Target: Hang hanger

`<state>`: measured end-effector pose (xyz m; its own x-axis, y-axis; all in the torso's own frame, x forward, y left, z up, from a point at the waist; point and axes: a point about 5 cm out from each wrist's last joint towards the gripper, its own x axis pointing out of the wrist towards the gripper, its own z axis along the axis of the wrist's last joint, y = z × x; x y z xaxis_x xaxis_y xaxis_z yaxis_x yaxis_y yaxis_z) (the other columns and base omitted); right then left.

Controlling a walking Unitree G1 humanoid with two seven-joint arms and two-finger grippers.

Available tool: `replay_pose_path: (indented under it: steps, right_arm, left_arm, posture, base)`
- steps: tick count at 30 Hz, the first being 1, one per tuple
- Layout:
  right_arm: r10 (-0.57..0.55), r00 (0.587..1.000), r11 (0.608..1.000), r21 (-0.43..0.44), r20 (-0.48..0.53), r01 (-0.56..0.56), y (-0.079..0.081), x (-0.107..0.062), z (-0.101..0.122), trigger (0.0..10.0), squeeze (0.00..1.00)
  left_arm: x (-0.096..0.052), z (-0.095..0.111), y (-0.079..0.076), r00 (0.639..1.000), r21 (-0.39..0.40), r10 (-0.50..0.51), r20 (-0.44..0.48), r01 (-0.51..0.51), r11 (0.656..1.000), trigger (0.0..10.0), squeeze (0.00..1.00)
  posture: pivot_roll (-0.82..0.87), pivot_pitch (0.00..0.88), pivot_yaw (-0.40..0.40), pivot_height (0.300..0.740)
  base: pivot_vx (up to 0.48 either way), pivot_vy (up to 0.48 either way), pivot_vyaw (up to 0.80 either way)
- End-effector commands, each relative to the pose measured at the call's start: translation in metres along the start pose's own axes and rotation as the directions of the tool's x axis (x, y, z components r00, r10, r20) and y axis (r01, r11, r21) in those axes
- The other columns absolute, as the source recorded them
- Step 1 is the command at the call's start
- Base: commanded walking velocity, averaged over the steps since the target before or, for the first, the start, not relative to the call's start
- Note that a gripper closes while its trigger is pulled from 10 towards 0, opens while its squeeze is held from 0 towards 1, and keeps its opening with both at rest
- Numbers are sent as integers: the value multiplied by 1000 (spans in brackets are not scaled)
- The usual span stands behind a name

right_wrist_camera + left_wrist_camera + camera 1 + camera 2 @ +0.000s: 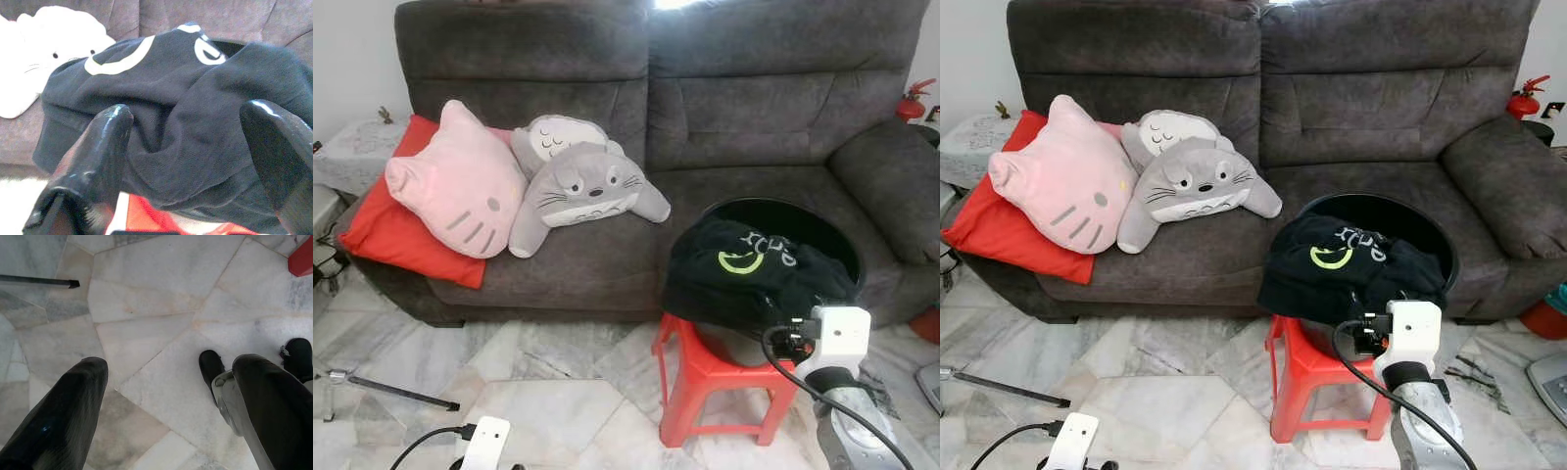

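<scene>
Black cloth with a green smile mark, a dark garment [744, 264], lies heaped over the rim of a round black basket [822, 230] at the lower right of the head views; no hanger can be told apart in it from here. The basket stands on a red plastic stool [705, 377] on the pale marble floor [558, 392], just in front of the grey sofa [705, 127] that fills the upper half of the frame. The right gripper [195, 147] is raised just before the near edge of the garment, its two black fingers [98, 147] spread wide with the folded cloth between and beyond them, not closed on it; its white wrist block and cable show at the lower right, beside the stool. The left gripper [161, 396] hangs low at the bottom left of the frame, pointing down at the floor, its fingers also spread apart and holding nothing. On the sofa's left seat sit a pink cat cushion [455, 181], leaning on a red pillow [382, 230], and a grey stuffed animal [582, 186] touching the pink one. A thin dark rod [396, 392] lies on the floor at the lower left, and a red fire extinguisher [913, 103] peeks past the sofa arm at the upper right.
</scene>
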<state>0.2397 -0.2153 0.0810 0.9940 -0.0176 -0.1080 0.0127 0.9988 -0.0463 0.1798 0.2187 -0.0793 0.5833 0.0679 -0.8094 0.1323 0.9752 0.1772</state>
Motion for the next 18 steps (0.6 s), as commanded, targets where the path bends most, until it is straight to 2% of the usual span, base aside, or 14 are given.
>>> replay_pose_path:
  steps: [1,7,13,18]
  right_arm:
    - [-4,999,1000,9,-48,5,-2,-2,-8,10000,0]
    - [43,994,999,10,-98,-42,2,-5,-17,10000,0]
    - [26,988,1000,-13,-150,-29,-1,-3,-26,10000,0]
    - [5,989,999,-31,-145,-10,-5,1,-25,10000,0]
  left_arm:
    - [-1,-6,1,1000,-1,3,-19,-3,1000,10000,0]
    - [-2,-9,0,1000,2,0,-24,0,1000,10000,0]
    - [-2,-9,0,1000,3,1,-25,-1,1000,10000,0]
    - [-2,-9,0,1000,2,1,-25,-1,1000,10000,0]
  posture:
    - [-127,0,4,740]
    - [-131,0,1,740]
    - [-129,0,-4,740]
    - [-124,0,-6,740]
  base:
    - [0,0,0]
    - [0,0,0]
    - [0,0,0]
    - [0,0,0]
